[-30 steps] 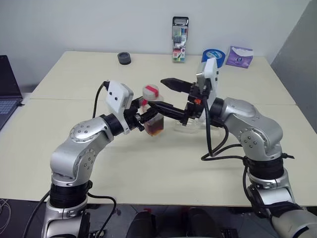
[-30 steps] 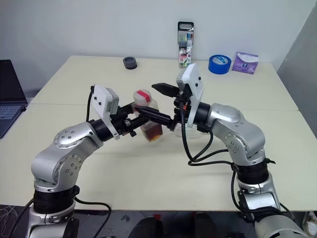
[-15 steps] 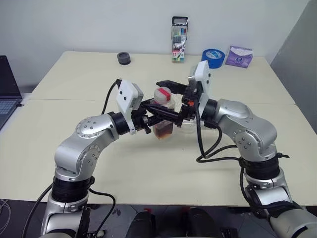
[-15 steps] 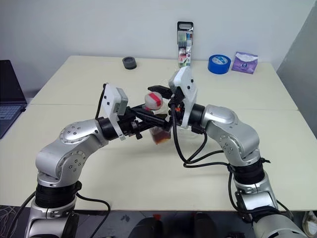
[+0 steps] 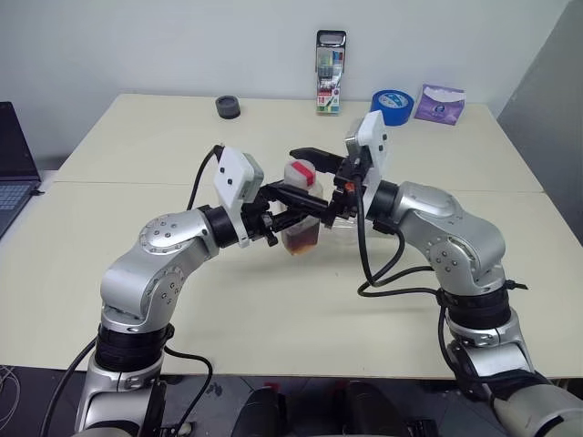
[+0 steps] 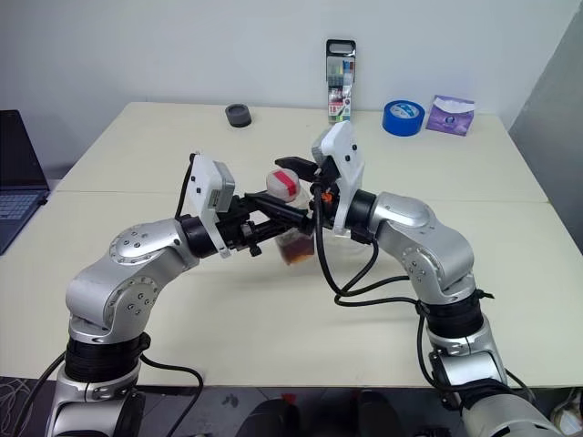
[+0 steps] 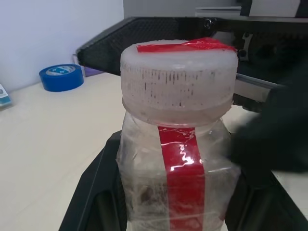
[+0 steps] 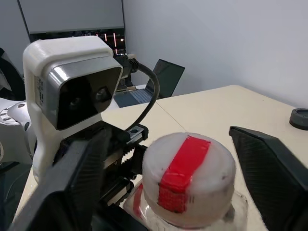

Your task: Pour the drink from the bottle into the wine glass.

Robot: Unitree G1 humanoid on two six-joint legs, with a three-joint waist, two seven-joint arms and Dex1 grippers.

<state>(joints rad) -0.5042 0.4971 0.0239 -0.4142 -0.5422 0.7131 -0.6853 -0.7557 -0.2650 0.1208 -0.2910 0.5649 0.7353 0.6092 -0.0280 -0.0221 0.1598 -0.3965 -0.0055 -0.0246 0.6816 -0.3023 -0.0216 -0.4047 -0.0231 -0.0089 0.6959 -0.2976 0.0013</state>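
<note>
Bottle [image 5: 301, 208] sits upright, off the desk [image 5: 273, 300], pinched round its body by left tool [image 5: 293, 217]; one bottle, cap [image 7: 179, 77] on. Drink [image 5: 301, 238] is a small dark pool at the bottom, so none poured yet. Right tool [image 8: 183, 192] is spread, one finger either side of the cap and not touching it, likely lined up to grip and twist it off while the left holds the body steady. Wine glass [image 5: 346, 228] is mostly hidden behind the right wrist, just beside the bottle, standing on the desk as far as I can tell; one glass. Far edge of desk: one marker pack [image 5: 331, 73], one blue tape roll [image 5: 393, 102], one purple packet [image 5: 440, 103], one dark round lid [image 5: 229, 107]. Laptop [image 5: 11, 164] at left.
</note>
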